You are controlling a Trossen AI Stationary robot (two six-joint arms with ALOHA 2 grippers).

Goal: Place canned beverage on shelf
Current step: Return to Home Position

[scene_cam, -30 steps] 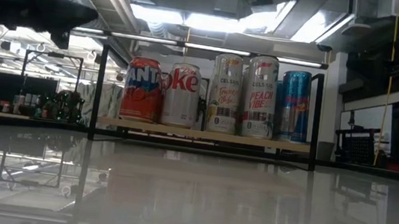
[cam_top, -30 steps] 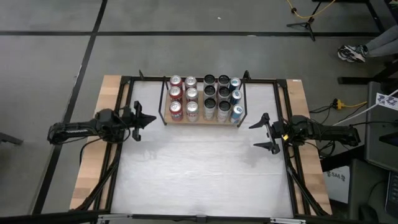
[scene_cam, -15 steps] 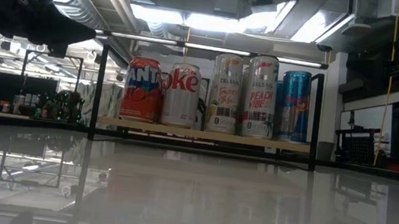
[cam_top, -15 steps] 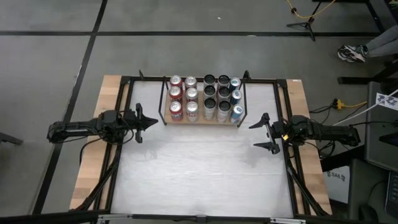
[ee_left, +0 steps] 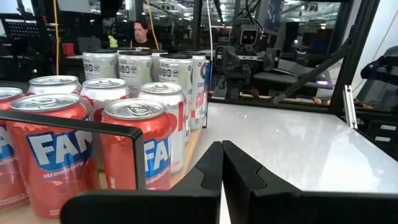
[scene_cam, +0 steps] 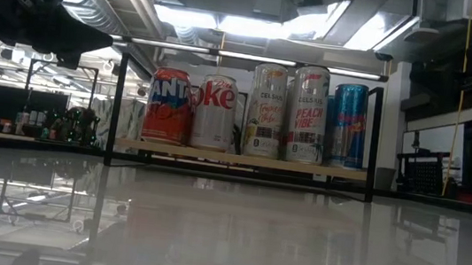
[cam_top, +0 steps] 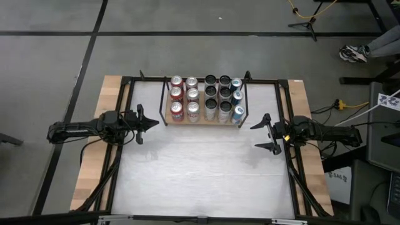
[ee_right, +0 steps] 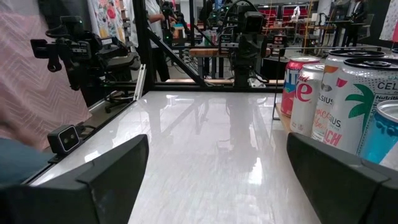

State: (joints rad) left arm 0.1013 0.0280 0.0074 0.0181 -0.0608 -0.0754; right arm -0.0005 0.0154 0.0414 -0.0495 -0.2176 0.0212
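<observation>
- Fingers (ee_left: 202,177) of my left gripper (cam_top: 153,122) are pressed together on nothing; in the left wrist view the two dark tips meet with only a hairline seam between them.
- That gripper hangs at the middle left of the high view, just off the left end of the small light-wood shelf with thin black rod uprights (cam_top: 203,123). It points along the shelf's front edge without touching it.
- My right gripper (cam_top: 255,137) sits at the middle right of the high view, below and right of the shelf and well apart from it. Its fingers are spread wide and empty, one at each lower corner of the right wrist view.
- Every canned beverage I can see stands upright on the shelf, in the upper centre of the high view. There are five columns of three.
- The columns are sorted by kind: red strawberry soda cans (cam_top: 177,97) at the left, silver cola cans (cam_top: 192,97) next, tall white slim cans (cam_top: 217,95) in the middle, blue cans (cam_top: 237,97) at the right. Like stands behind like so that each front label tells its column, as the low view shows.
- The glossy white tabletop (cam_top: 200,178) carries no loose can, so I judge the stocking finished.
- With nothing to carry, both arms sit raised and out to the sides, which keeps them clear of the rod uprights.
</observation>
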